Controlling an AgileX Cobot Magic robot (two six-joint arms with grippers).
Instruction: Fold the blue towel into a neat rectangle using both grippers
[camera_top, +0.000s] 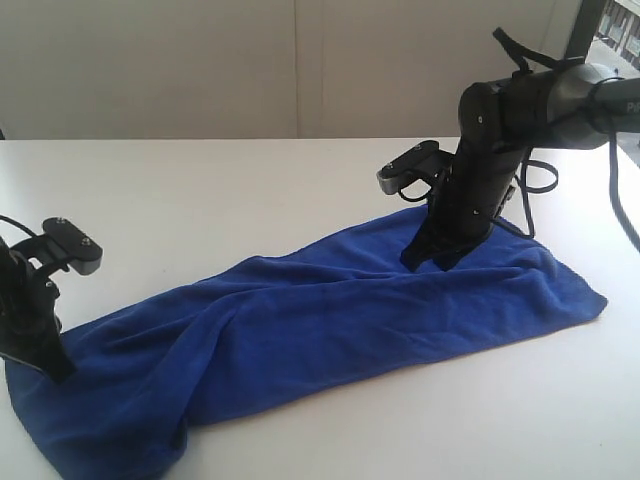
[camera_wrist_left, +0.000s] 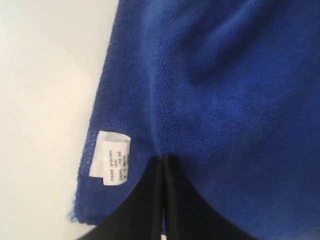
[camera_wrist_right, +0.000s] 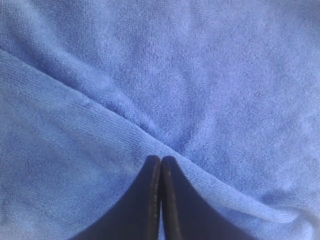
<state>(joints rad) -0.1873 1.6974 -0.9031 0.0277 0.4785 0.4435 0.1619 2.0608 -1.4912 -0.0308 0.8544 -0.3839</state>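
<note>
Blue towel (camera_top: 330, 320), left hand (camera_wrist_left: 163, 159) clamped on it near tag (camera_wrist_left: 112, 157), right hand (camera_wrist_right: 160, 159) seemingly clamped farther along

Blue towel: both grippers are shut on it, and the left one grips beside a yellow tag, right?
Not quite. The tag is white, not yellow, as the left wrist view shows. The left gripper and right gripper are both shut on the blue towel.

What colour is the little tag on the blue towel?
White, with tiny dark print. The tag on the towel shows best in the left wrist view.
</note>
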